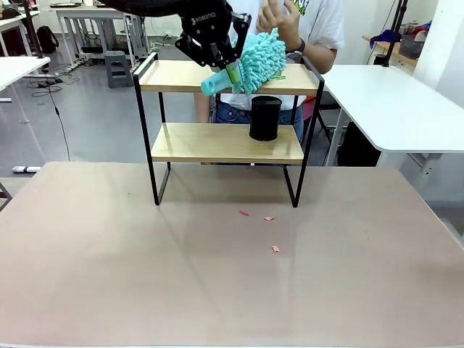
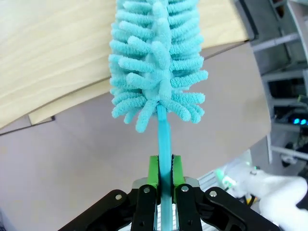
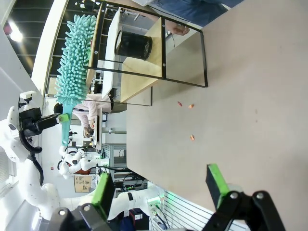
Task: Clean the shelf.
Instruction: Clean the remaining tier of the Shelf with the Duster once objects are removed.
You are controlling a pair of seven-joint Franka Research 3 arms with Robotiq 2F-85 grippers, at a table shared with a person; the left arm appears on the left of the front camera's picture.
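— Surveying the room first: noting a broad brown tabletop (image 1: 217,290) in a large workroom, flanked by white tables (image 1: 391,101), with a person at the far edge raising a hand (image 1: 279,18).

— Logging that. Moving on to the tool?

— Recording the left gripper (image 2: 165,168) as clenched on the thin teal handle (image 2: 164,137) of a duster (image 2: 156,62), pinching it between green pads just below the fluffy head. Holding that head over the right part of the top board of the shelf (image 1: 225,141). Touching the wood or just clear of it: not managing to tell which.

— And the other arm?

— Reporting the right gripper (image 3: 161,185) as spread wide, grasping nothing, hanging above the table well apart from the rack.

— Locating the shelf itself?

— Standing at the far middle of the tabletop, just in front of the person. Carrying a black cup (image 1: 265,117) on the right side of the lower board. Also noting three small pink scraps (image 1: 268,217) on the table near the front legs.

— Judging the handling?

— Assessing the rack as light and stiff, likely sliding or tipping under a hard sideways push, given thin legs on a smooth top. Advising light strokes, letting the soft head give. Naming the black top rail or a leg as the place for steadying. Flagging the cup as easily knocked off.
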